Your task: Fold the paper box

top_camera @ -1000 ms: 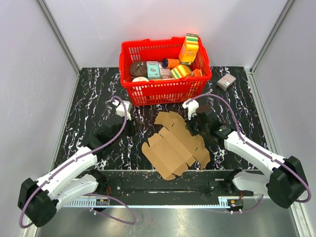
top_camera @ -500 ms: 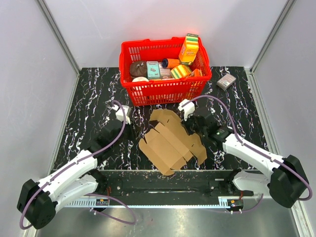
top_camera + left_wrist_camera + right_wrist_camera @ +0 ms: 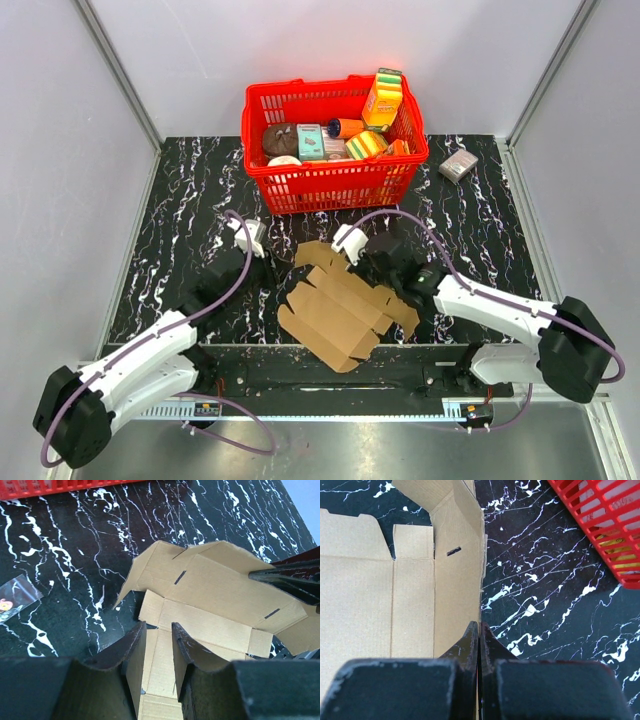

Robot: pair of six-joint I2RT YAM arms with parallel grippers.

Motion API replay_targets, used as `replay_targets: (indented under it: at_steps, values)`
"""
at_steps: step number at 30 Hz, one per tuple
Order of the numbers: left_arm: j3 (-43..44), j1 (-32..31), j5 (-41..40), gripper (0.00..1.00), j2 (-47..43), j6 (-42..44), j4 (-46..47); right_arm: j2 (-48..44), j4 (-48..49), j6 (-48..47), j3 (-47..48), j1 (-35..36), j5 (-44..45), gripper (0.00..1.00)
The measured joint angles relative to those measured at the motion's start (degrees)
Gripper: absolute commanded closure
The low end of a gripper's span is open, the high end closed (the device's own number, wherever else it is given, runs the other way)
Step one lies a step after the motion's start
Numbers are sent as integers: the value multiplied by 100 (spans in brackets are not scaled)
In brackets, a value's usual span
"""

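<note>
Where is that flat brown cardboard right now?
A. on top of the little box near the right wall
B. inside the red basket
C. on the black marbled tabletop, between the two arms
C: the paper box lies spread out on the table, in front of the red basket and not in it.

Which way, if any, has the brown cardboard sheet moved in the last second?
Yes. The paper box has slid leftward and slightly lower in the top view, away from the red basket, which has stayed put.
</note>
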Motion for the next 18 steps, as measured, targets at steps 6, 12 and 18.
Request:
replay_targets:
  at_steps: [6,12,18]
  values:
    - [-57,0,234,68,293,-87,356,9,7,-254,4,321,433,100]
    - [-286,0,393,68,448,-216,667,-157,0,-507,4,439,431,100]
    - [-492,0,557,69,660,-378,1078,-308,-7,-590,4,470,396,100]
